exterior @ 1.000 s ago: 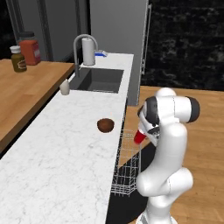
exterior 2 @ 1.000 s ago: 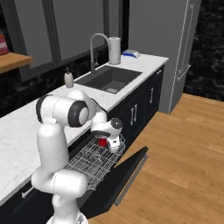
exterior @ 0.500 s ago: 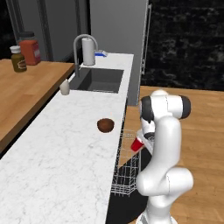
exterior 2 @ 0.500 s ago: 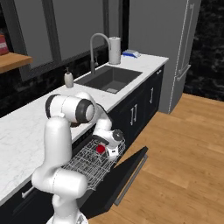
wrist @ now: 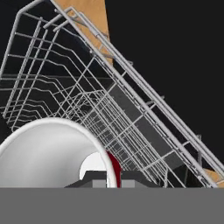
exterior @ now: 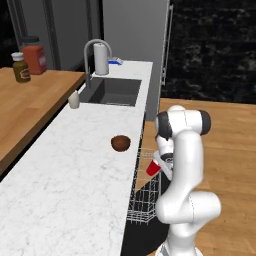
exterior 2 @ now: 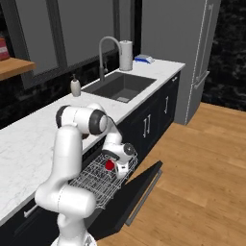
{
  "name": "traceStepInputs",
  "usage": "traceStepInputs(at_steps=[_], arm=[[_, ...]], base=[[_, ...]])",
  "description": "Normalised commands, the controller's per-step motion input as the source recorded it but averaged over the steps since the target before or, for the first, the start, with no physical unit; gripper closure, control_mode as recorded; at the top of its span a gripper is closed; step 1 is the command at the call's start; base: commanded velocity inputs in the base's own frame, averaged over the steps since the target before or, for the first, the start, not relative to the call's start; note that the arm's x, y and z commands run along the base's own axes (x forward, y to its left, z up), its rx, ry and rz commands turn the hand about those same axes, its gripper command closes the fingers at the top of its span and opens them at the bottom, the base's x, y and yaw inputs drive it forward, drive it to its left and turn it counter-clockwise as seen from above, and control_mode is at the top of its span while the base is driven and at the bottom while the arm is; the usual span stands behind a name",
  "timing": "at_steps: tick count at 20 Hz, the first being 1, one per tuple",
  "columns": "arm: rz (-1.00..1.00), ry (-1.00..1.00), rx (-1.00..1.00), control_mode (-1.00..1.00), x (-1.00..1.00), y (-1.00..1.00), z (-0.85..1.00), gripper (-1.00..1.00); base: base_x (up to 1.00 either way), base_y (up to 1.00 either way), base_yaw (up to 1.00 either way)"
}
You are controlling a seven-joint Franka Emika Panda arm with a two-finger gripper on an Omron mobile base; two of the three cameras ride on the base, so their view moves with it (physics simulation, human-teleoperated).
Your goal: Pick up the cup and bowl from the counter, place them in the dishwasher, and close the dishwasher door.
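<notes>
Hand view: the cup (wrist: 52, 153) looms at the lower left, its white inside and thin rim turned toward the lens, a sliver of red outer wall beside the two dark fingertips (wrist: 94, 178), which pinch that rim from inside and outside; beyond it run the white wires of the rack (wrist: 131, 109). In the right base view the gripper (exterior 2: 114, 164) hangs low over the far part of the rack (exterior 2: 91, 180), clenched on the red cup (exterior 2: 110, 165), with the dishwasher door (exterior 2: 139, 190) dropped open toward the wooden floor (exterior 2: 202, 163). In the left base view the cup (exterior: 153, 167) sits tilted at the hand, just right of the counter (exterior: 65, 185) edge, while the bowl (exterior: 120, 143) rests on the marble, well apart from the arm and short of the sink (exterior: 112, 91). The cup looks light, rigid and smooth-walled, so a rim pinch probably lets it swing or slip if jolted; it likely needs a gentle release between the wires. The bowl, wider and shallow, would probably also be best taken by its rim.
</notes>
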Motion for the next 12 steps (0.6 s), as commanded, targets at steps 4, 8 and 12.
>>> traceStepInputs(at_steps=[4, 8, 12], arm=[[-0.07, 0.11, 0.03, -1.0, 0.28, 0.01, -0.06, 1.0], [-0.08, 0.14, 0.02, -1.0, 0.35, 0.12, -0.07, 1.0], [-0.09, 0.16, 0.01, -1.0, 0.46, 0.21, -0.21, 1.0]], base=[[0.0, 0.0, 0.0], [0.0, 0.0, 0.0], [0.0, 0.0, 0.0]])
